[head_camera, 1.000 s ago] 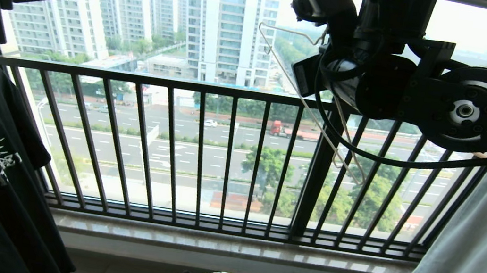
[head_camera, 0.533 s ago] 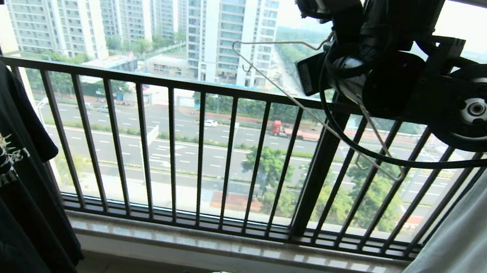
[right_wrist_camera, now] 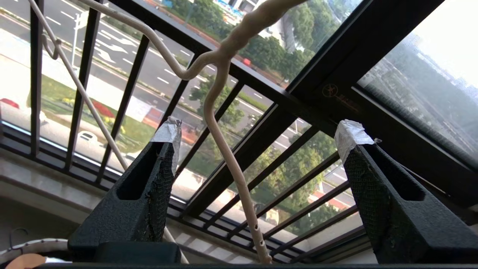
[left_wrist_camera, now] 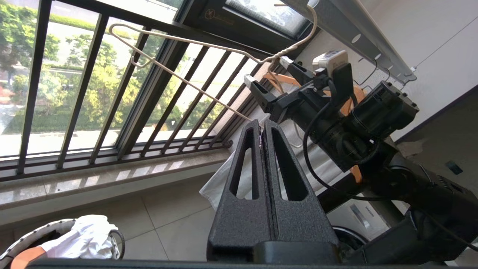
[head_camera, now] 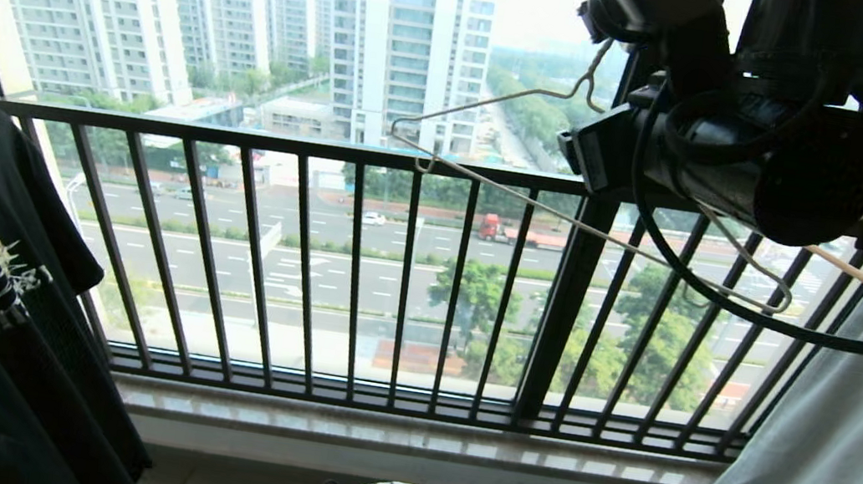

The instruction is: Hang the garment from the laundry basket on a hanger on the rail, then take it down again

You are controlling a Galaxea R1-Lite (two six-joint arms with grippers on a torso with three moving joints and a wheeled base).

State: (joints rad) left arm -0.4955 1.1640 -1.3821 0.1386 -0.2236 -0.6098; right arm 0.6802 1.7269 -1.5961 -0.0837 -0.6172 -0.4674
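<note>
Beyond the railing (head_camera: pixel 360 266), traffic; the right hand (right_wrist_camera: pixel 257 130), fingers apart, flanks the light, springy hanger (head_camera: pixel 570 219) at its stiffer neck.

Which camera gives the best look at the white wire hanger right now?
The left wrist view: the white wire hanger shows from its hook on the grey rail down past the open right gripper. The head view hides part behind the arm; the right wrist view shows its neck close up but not the whole hanger.
</note>
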